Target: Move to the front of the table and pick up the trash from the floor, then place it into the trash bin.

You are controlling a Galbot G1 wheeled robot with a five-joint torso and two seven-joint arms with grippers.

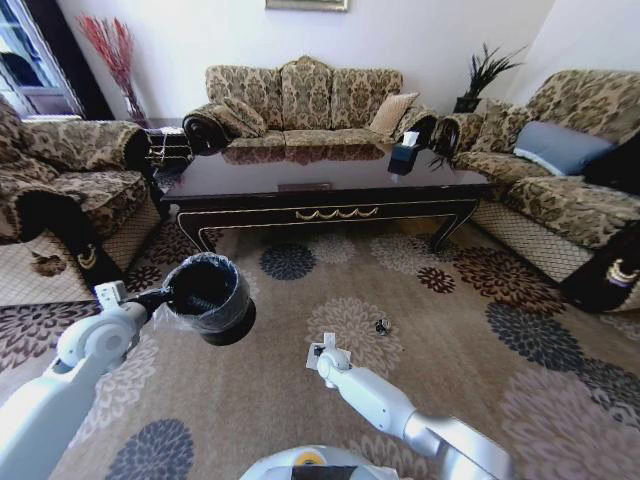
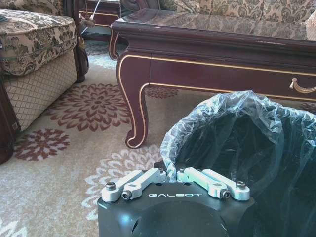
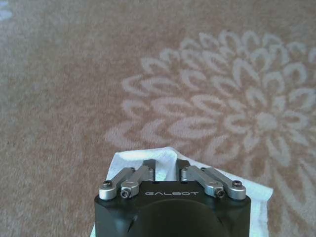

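A three-seat patterned sofa [image 1: 300, 100] stands against the far wall, and everything else sits around it. A tan cushion [image 1: 392, 113] leans at its right end. To its right, a potted plant [image 1: 484, 75] stands in the corner, beside a second sofa [image 1: 560, 170] bearing a blue-grey pillow [image 1: 560, 146]. To its left is a matching armchair [image 1: 70, 175], with red dried stems [image 1: 112, 52] behind. A tissue box [image 1: 404, 155] sits just before its right arm.

Left arm extended forward-left, left gripper [image 2: 172, 170] closed on the trash bin [image 1: 210, 298] rim, bin held up; right arm reaches forward low, right gripper [image 3: 166, 165] pointing down, fingers closing on white paper [image 3: 148, 157].
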